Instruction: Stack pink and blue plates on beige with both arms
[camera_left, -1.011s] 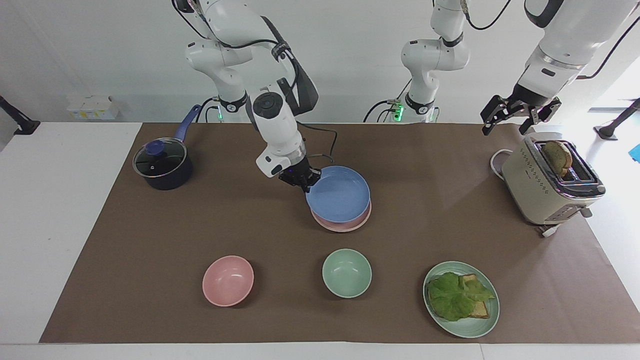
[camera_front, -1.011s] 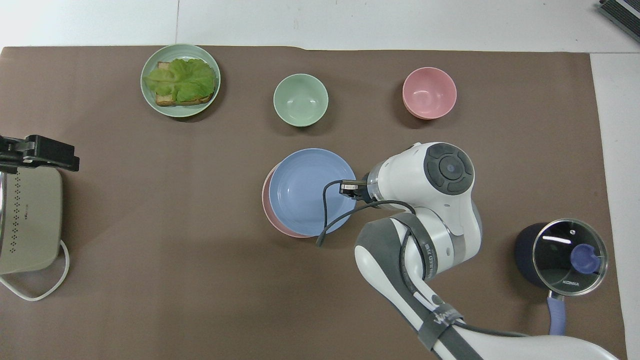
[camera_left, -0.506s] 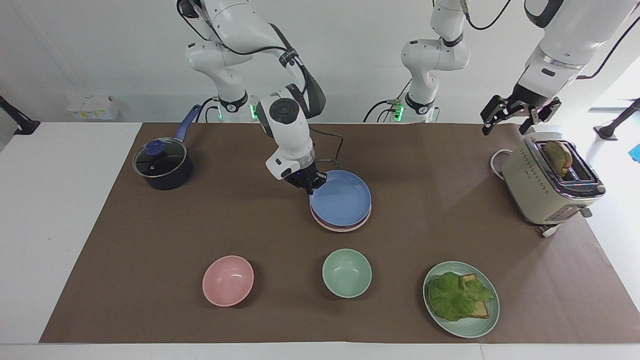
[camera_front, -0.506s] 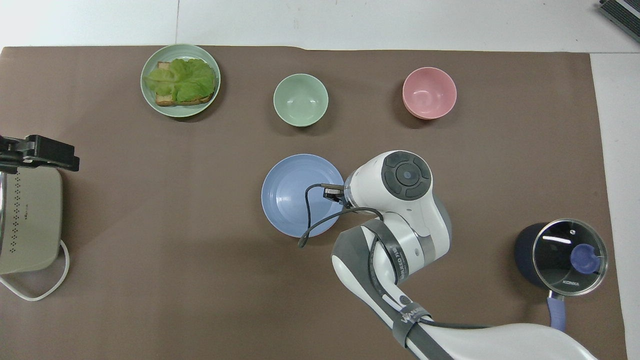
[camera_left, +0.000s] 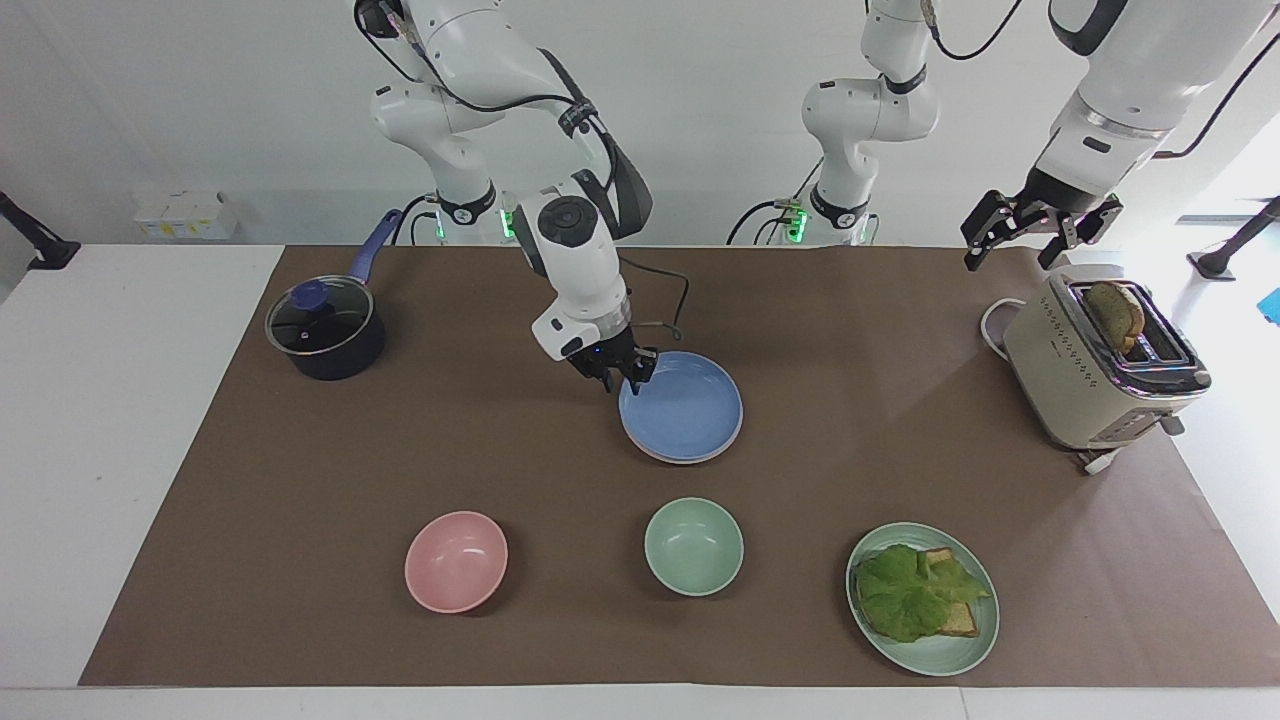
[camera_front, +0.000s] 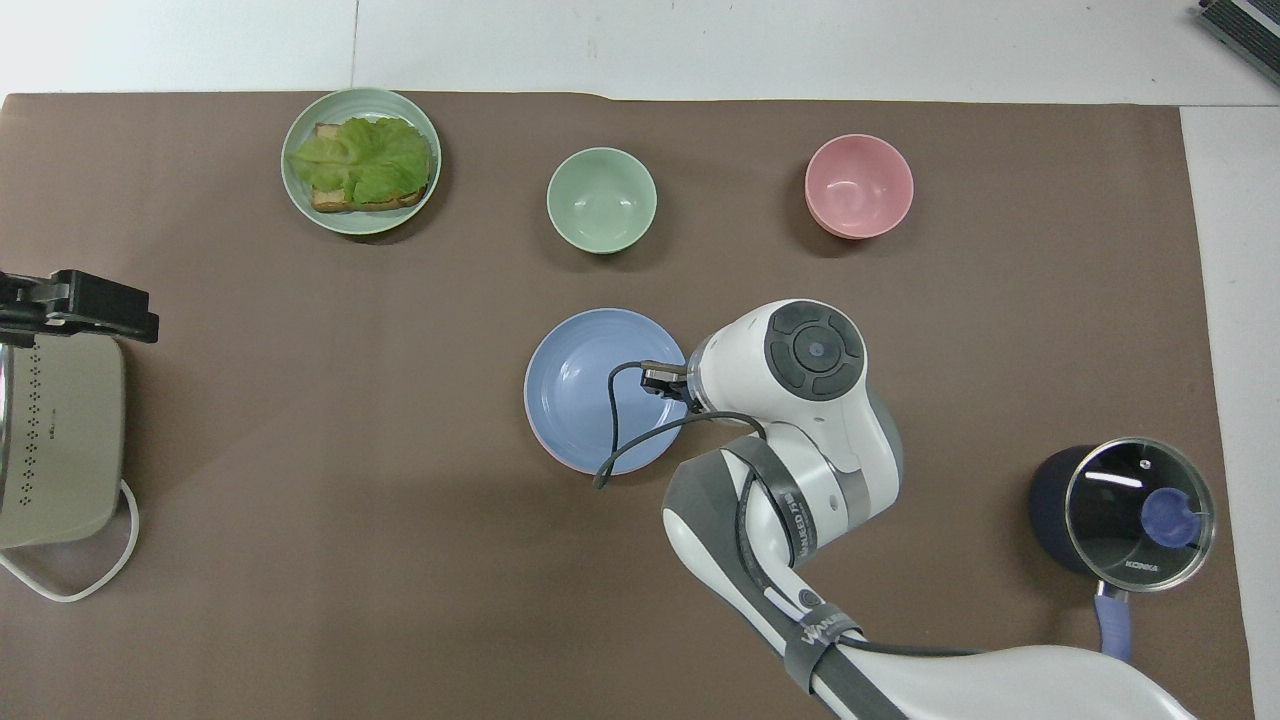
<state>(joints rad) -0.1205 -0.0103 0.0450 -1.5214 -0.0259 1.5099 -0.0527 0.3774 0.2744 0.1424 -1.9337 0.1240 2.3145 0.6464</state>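
The blue plate (camera_left: 685, 410) (camera_front: 590, 395) lies flat on the pink plate (camera_left: 700, 458) in the middle of the table. Only a thin pink edge shows under it. The beige plate is hidden beneath this stack. My right gripper (camera_left: 622, 378) is at the blue plate's rim on the side toward the pot, its fingers open with the rim between them. In the overhead view the right wrist covers those fingers. My left gripper (camera_left: 1012, 255) (camera_front: 80, 305) waits open and empty, raised above the toaster.
A beige toaster (camera_left: 1100, 370) with bread stands at the left arm's end. A lidded dark pot (camera_left: 325, 330) stands at the right arm's end. Farther from the robots are a pink bowl (camera_left: 456, 560), a green bowl (camera_left: 693, 546) and a green plate (camera_left: 975, 640) with lettuce toast.
The right gripper lowered the tilted blue plate until it lay flat on the pink plate, then spread its fingers. The left arm has not moved.
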